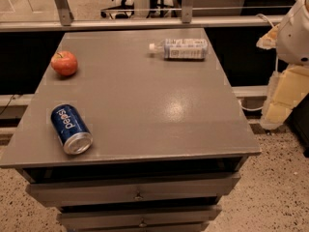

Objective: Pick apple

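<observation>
Apple (64,63), small, round, red-orange, sits at the far left of the grey worktop (145,105); pale yellow end effector (282,98) hangs past its right edge; spread wide open.

Apple (64,63) far left on the table (159,105) with open surface all round it, Pepsi can (71,129) lying near left, well apart, water bottle (181,49) lying far right of centre, hand (282,98) beyond the table's right edge.
</observation>
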Motion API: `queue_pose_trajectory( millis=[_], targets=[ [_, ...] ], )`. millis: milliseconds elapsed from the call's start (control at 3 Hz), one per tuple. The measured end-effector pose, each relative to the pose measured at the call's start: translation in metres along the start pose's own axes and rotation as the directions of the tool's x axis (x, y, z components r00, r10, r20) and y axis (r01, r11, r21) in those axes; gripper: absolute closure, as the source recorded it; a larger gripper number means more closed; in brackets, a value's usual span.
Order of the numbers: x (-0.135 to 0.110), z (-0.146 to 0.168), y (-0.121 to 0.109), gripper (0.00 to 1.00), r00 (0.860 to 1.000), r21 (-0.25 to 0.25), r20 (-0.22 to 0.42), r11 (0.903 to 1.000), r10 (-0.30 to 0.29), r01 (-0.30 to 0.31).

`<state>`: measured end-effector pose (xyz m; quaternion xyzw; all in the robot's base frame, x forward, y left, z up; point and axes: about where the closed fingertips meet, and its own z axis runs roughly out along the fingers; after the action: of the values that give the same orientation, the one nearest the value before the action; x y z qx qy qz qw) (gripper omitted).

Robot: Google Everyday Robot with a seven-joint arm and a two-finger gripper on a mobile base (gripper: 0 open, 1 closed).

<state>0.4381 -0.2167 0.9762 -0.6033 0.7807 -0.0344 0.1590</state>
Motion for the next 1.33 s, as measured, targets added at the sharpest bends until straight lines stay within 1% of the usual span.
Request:
queue_pose_trajectory(
  millis=[333, 667, 1000, 1333],
  targets=[
    [0.0, 0.0, 0.0, 0.0, 1.0, 0.0, 0.0, 1.0, 0.0, 0.0],
    [-0.056, 0.027, -0.021, 0.0, 0.993, -0.02, 0.108, 0.999, -0.037, 0.04],
    [-0.129, 0.055, -0.041, 0.0, 0.969, -0.047, 0.227, 0.9925, -0.1, 0.113],
    [-0.245, 0.048, -0.059, 0.0, 0.905, -0.046, 0.396, 0.981, -0.155, 0.188]
  ],
)
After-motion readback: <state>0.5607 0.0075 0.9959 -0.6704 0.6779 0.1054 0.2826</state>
